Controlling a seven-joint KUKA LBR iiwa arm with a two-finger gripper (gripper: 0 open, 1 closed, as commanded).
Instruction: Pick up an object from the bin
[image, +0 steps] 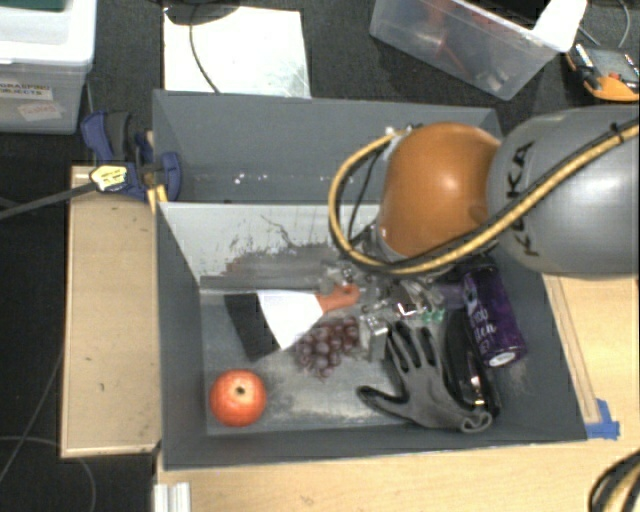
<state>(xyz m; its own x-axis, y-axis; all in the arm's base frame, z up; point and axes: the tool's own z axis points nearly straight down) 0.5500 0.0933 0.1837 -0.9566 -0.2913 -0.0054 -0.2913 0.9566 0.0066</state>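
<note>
**Grey bin on the tabletop: claw low at mid-bin, grapes just beside it**

Camera view: a pale wood tabletop carries a grey metal bin. The arm reaches in from view-R. Its orange wrist cover, w/ a yellow-black cable looped round it, hangs over the bin's rear half. The claw is low below that cover. Can't tell how wide it stands, and nothing can be seen gripped in it.

Nearest things:
- orange handle of a wide paint brush, just view-L of the claw
- bunch of dark purple grapes, just beside the claw, view-L and a bit nearer the front
- black glove, directly in front of the claw

Further off: the brush's white band and black bristles to view-L, and a purple bottle to view-R. A red apple lies well apart in the front-L corner.

Judgement: the grapes look the likeliest pick, though which thing is meant can't be settled. They lie view-L and frontward of the claw, near but prob. not under it. So the coming move turns on a short shift that way before closing. The bunch is squat, w/ its long axis approx. diagonal from rear-R to front-L, and it has no clear pointing end. The glove's digits point rearward at the claw, cuff toward the front.
</note>
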